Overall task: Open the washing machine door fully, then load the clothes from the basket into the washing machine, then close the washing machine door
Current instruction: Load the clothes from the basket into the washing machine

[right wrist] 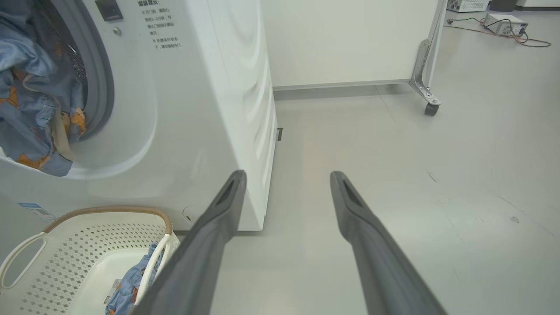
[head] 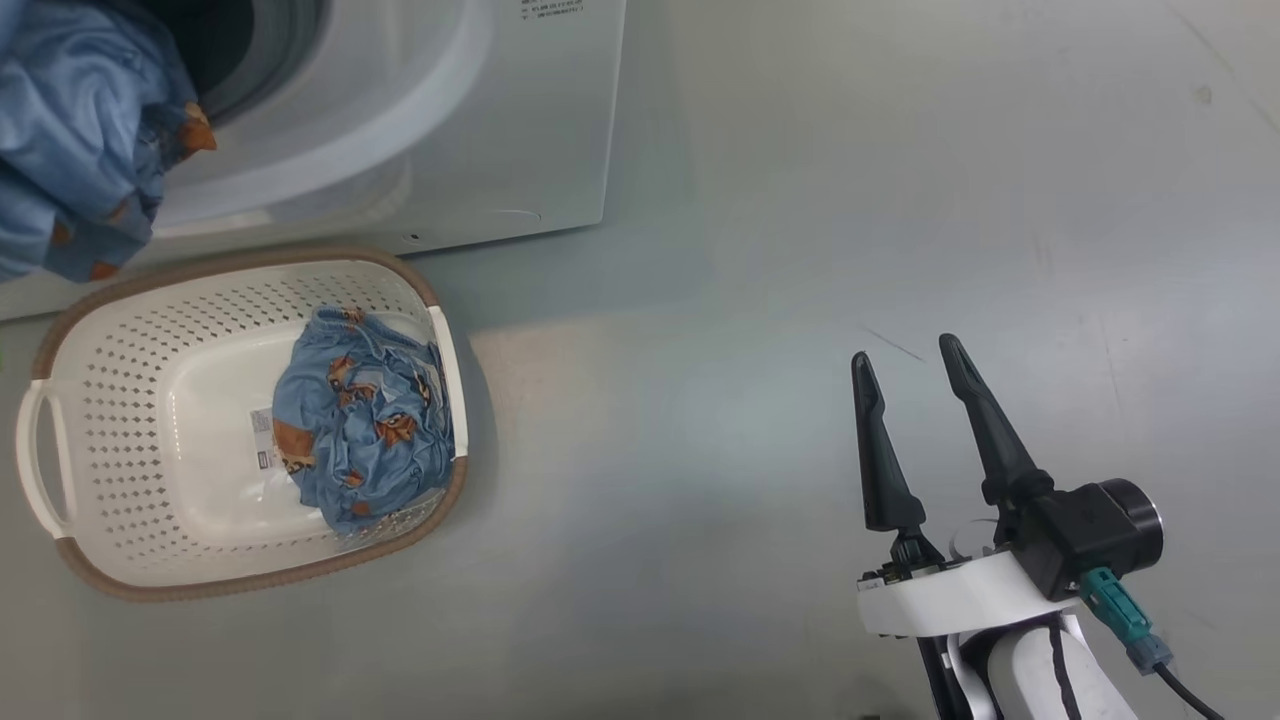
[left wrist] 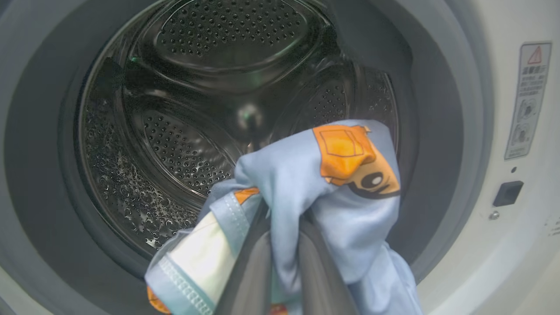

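Observation:
In the left wrist view my left gripper (left wrist: 284,245) is shut on a bunch of light blue clothes (left wrist: 306,175) with orange figures, held right at the mouth of the washing machine's steel drum (left wrist: 188,113). In the head view that bunch (head: 80,130) hangs over the washing machine (head: 450,130) opening. Another blue piece (head: 365,420) lies in the cream basket (head: 150,400) on the floor in front of the machine. My right gripper (head: 906,352) stands open and empty over the floor to the right, seen as well in its own wrist view (right wrist: 288,175). The washing machine door is out of view.
A white partition (right wrist: 350,39) on a caster (right wrist: 431,108) stands behind and to the right of the machine (right wrist: 197,109). A small box with cables (right wrist: 503,19) lies far off on the grey floor. The basket (right wrist: 87,236) sits close to the machine's front.

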Tool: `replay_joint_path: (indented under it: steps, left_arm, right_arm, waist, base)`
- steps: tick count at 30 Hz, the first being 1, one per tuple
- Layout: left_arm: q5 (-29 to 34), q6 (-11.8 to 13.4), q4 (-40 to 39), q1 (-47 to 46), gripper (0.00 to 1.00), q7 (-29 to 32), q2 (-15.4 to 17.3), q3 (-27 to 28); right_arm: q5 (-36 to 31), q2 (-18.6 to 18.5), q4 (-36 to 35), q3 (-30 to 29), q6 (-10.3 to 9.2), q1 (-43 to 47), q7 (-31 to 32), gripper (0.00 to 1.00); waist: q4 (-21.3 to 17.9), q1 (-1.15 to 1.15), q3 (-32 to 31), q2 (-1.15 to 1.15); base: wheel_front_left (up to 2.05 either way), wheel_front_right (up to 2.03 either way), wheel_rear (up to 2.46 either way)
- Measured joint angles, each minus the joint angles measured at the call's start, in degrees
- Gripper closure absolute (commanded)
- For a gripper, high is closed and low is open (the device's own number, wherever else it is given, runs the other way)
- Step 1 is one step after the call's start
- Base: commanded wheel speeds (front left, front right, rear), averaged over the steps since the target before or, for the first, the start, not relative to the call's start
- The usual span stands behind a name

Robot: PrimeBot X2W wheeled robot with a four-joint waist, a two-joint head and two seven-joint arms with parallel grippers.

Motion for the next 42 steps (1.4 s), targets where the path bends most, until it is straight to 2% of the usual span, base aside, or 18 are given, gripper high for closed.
replay_joint_path:
  steps: [10, 20, 35, 42]
  left_arm:
    - [-2.53, -0.01, 3.21, -9.12, 1.0, 1.24, 4.71, -4.01]
    - [-6.49, -0.05, 7.81, -16.86, 1.0, 8.89, 7.79, -7.19]
    - [-11.2, -0.05, 8.37, -29.82, 1.0, 15.38, 8.31, -9.31]
    - [-11.18, -0.05, 8.55, -33.53, 1.0, 16.92, 9.81, -10.71]
  right_arm:
    - [-0.27, -0.01, -0.23, 1.44, 0.0, -2.19, 0.0, 0.0]
    - [0.93, -0.04, 0.31, 3.6, 0.0, -4.22, 0.0, 0.0]
    - [3.49, -0.15, 1.38, 7.13, 0.0, -6.03, 0.0, 0.0]
    - [4.66, -0.14, 1.6, 8.89, 0.0, -6.22, 0.0, 0.0]
  waist:
    - [-0.01, 0.0, 6.19, 0.0]
    - [0.03, 0.0, 11.31, 0.0]
    - [-1.64, -0.01, 16.37, 0.0]
    - [-2.88, 0.0, 18.47, 0.0]
  base:
    - [0.0, 0.0, 0.0]
    - [0.0, 0.0, 0.0]
    - [0.0, 0.0, 0.0]
    - [0.0, 0.0, 0.0]
